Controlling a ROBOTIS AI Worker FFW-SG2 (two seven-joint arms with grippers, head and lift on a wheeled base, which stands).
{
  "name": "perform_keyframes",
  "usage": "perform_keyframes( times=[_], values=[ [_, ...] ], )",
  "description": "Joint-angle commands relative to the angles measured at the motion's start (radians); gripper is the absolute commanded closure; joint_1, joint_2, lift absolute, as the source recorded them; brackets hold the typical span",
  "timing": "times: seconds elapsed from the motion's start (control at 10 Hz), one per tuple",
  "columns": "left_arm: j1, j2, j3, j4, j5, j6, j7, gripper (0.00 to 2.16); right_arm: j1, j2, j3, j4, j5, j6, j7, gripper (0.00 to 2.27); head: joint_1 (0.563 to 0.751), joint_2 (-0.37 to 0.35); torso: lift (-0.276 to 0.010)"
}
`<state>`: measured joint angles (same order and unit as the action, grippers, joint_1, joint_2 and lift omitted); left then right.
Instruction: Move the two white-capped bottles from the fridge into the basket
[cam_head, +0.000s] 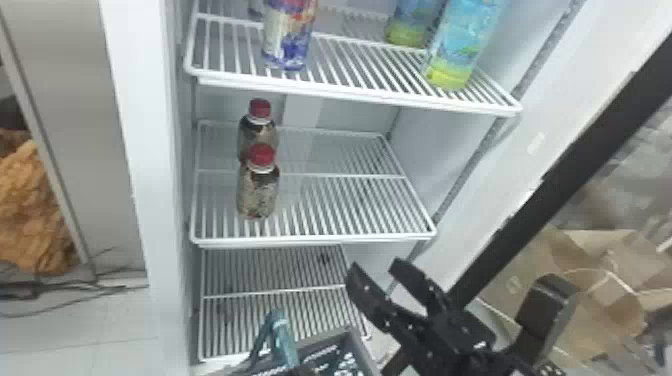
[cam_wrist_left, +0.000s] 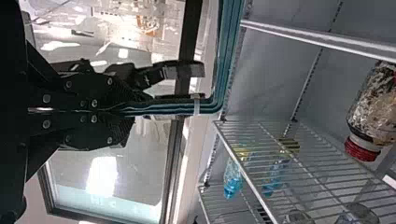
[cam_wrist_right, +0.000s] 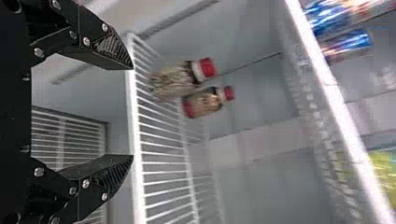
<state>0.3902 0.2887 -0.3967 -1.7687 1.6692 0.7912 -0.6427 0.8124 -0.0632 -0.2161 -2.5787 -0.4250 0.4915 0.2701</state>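
the right gripper (cam_head: 377, 272) is wide and empty. near it, the left gripper (cam_wrist_left: 128, 113) pinches the handle (cam_head: 285, 342) of the basket (cam_head: 362, 346). past the right fingers, to their left, stand two red-capped bottles (cam_head: 257, 195); higher up, two blue bottles (cam_head: 462, 45). it is hard to tell which pair is meant. both look smooth, maybe heavy and slippery, best held round the middle.

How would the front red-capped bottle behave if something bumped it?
The bottle might tip, being taller than wide. Once down, its rounded sides would probably let it roll. The wire shelf may drag on its base.
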Motion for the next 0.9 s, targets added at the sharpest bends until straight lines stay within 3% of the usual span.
perform_keyframes(
  times=[0.0,0.4,0.6,0.8],
  values=[
    [-0.002,0.001,-0.004,-0.002,0.0,0.002,0.0,1.12,-0.017,0.0,0.023,0.05,0.024,-0.128,0.0,0.38,0.695,-0.35,-0.26],
    [-0.002,0.001,-0.006,0.0,-0.002,0.002,0.0,1.12,-0.022,-0.001,0.078,0.133,0.1,-0.43,-0.071,0.31,0.695,-0.35,-0.26],
    [-0.005,0.001,-0.006,0.0,-0.004,0.002,0.002,1.12,0.029,-0.013,0.14,0.096,0.134,-0.472,-0.221,0.17,0.695,-0.35,-0.26],
    [-0.005,0.003,-0.008,0.0,-0.008,0.002,0.002,1.12,0.044,-0.013,0.154,0.099,0.146,-0.501,-0.259,0.06,0.695,-0.35,-0.26]
  ],
)
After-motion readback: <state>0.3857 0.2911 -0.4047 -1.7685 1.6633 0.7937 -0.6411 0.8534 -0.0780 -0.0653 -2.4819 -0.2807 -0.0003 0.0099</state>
